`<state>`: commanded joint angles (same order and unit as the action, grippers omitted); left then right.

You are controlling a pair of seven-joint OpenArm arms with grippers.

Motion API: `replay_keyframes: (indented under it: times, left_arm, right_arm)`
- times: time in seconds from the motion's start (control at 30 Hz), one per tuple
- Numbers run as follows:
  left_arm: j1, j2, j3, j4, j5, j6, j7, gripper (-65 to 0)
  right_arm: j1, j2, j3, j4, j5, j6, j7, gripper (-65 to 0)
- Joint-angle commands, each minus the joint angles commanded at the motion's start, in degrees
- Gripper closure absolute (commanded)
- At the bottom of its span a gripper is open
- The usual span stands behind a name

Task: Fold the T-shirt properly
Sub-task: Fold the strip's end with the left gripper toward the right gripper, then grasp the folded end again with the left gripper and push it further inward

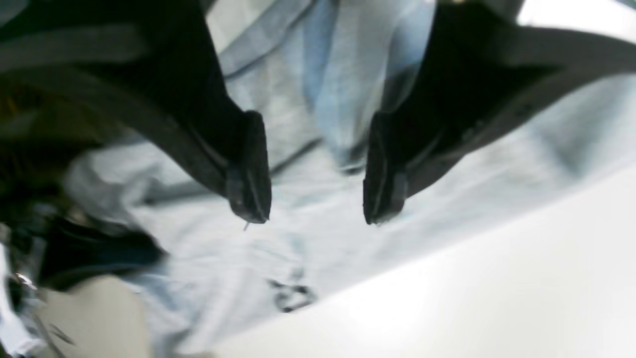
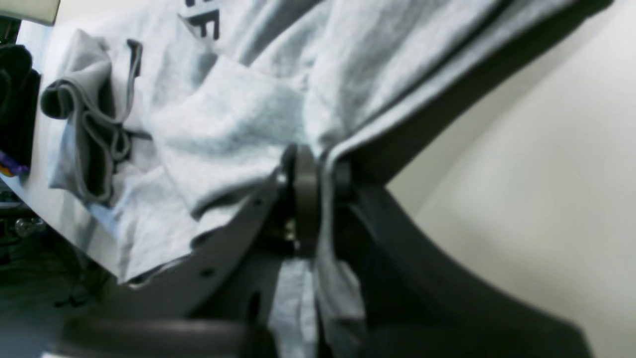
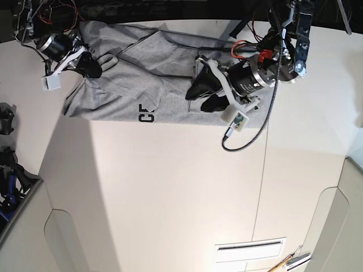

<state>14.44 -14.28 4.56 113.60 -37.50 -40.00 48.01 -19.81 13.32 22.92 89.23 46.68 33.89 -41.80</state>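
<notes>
The light grey T-shirt [image 3: 142, 85] lies crumpled along the far edge of the white table [image 3: 170, 198], with black letters [image 3: 146, 115] showing at its near hem. In the base view my right gripper [image 3: 92, 67] sits at the shirt's left end. The right wrist view shows that gripper [image 2: 314, 171] shut on a pinched fold of the T-shirt [image 2: 238, 114], which bunches and hangs around it. My left gripper [image 3: 197, 97] hovers over the shirt's right half. Seen from the left wrist, this gripper [image 1: 315, 211] is open, its dark fingertips [image 1: 248, 199] just above the T-shirt [image 1: 308, 149], holding nothing.
Black cables and gear [image 3: 7, 170] sit off the table's left edge. A slot [image 3: 249, 249] and a pencil-like tool [image 3: 289, 262] lie at the near right. Bare white table [image 1: 497, 298] runs beside the shirt's hem.
</notes>
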Motion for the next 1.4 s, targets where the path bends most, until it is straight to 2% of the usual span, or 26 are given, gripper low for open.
replay_keyframes:
  times: [0.07, 0.2, 0.27, 0.4, 0.57, 0.7, 0.77, 0.8, 0.9, 1.0, 1.07, 1.13, 1.4]
  left_arm:
    - [0.04, -0.02, -2.82, 0.0, -1.31, 0.0, 2.16, -33.5]
    - [0.07, -0.02, -7.54, 0.0, -4.94, 0.0, 9.4, -33.5]
    - [0.37, -0.04, -9.68, 0.0, -5.07, 0.0, 11.04, -33.5]
    - [2.56, -0.02, -12.96, 0.0, -5.09, 0.0, 10.97, -33.5]
    - [5.18, 0.0, -13.2, 0.0, -5.09, 0.0, 10.56, -33.5]
    - [6.88, 0.02, -12.81, -0.02, -8.11, 0.0, 5.31, -32.6]
    - [6.6, 0.04, -10.71, -0.02, -8.04, 0.0, 4.42, -32.1]
    - [6.34, 0.02, -8.98, 0.0, -7.76, 0.0, 4.15, -29.8]
    - [6.03, 0.07, -1.84, 0.0, -3.56, 0.0, 1.62, -21.5]
    - [4.57, 1.86, 4.61, -0.02, 4.5, 0.0, -1.31, -20.8]
    - [2.54, 3.89, 7.52, -0.2, 9.84, 3.55, -2.6, -20.8]
    - [0.55, 5.14, 9.4, -0.87, 14.1, 5.15, -3.19, -20.8]
    - [-3.91, 6.01, 10.47, -8.37, 16.94, 5.32, -3.65, -20.8]
  right_arm:
    - [1.05, 0.02, 0.35, 0.0, -0.5, 0.0, -0.07, 0.0]
    - [3.21, 0.52, 3.1, 0.0, -2.51, -0.02, -0.28, 0.0]
    - [4.07, 1.62, 4.31, 0.0, -2.58, -0.02, -0.37, 0.0]
    - [4.39, 5.05, 4.72, 0.0, -2.58, -0.02, -0.39, 0.0]
    - [5.18, 9.09, 6.05, 0.0, -2.58, -0.02, -0.24, 0.0]
    - [6.71, 9.66, 7.3, 0.02, -1.62, -0.02, -0.26, 0.0]
    - [6.93, 9.49, 7.28, 0.02, -1.03, 0.0, -0.46, 0.0]
    - [6.93, 9.35, 7.28, 0.02, -1.03, -0.02, -0.44, 0.0]
    - [6.93, 8.81, 7.28, 0.02, -1.07, -0.02, -0.59, 0.0]
    - [6.88, 7.58, 7.28, 0.0, -1.07, -0.02, -1.38, 0.0]
    - [6.91, 6.82, 7.28, 0.0, -1.05, 0.0, -1.6, 0.0]
    - [6.91, 6.14, 7.28, 0.0, -1.05, 0.0, -1.7, 0.0]
    - [6.6, 5.42, 7.28, 0.0, -1.27, 0.0, -1.73, 0.0]
